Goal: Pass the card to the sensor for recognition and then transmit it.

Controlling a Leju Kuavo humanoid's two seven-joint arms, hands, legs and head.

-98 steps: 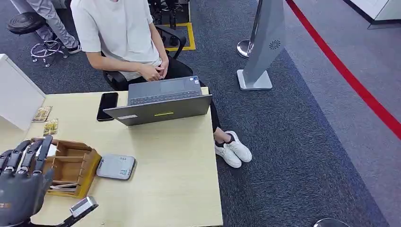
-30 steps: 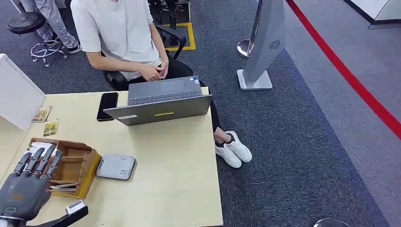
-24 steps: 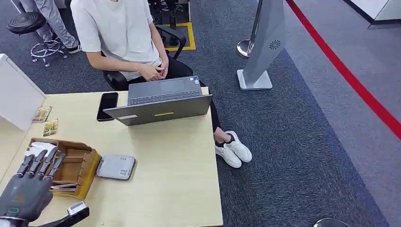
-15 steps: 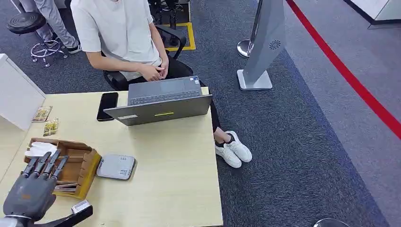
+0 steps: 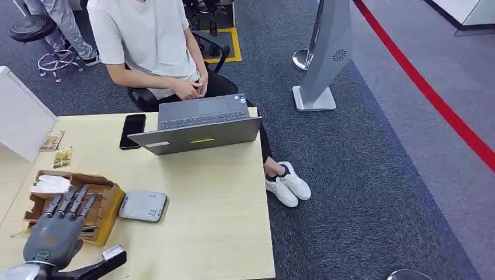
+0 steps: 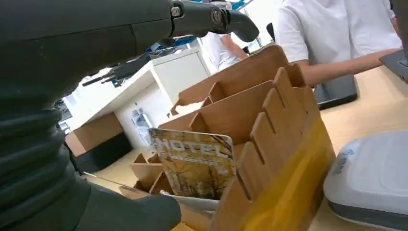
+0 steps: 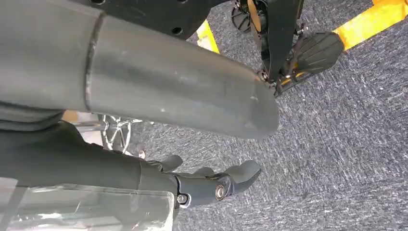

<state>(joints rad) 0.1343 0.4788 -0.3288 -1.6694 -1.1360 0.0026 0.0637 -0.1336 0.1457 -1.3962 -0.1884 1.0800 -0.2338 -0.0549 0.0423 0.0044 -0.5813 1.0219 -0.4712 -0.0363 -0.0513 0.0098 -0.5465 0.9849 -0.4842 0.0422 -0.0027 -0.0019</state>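
Observation:
A wooden card holder (image 5: 108,203) stands at the near left of the table, and my left hand (image 5: 54,236) hovers over its near end with its fingers (image 5: 74,201) stretched out and apart, holding nothing. In the left wrist view a yellow "HOTEL" card (image 6: 195,161) stands upright in one slot of the card holder (image 6: 269,144), just beyond my left hand (image 6: 72,72) and untouched. The grey-white sensor pad (image 5: 143,205) lies flat right beside the holder. My right hand (image 7: 120,168) hangs over the carpet, fingers loosely bent, with nothing in it.
A person sits at the far side behind an open laptop (image 5: 195,125), with a black phone (image 5: 132,130) beside it. Two more cards (image 5: 56,149) lie at the far left near a white box (image 5: 20,116). The table's right edge drops to carpet.
My left hand has sunk lower toward the near edge and shifted a little right over the holder's near end. The holder has not turned.

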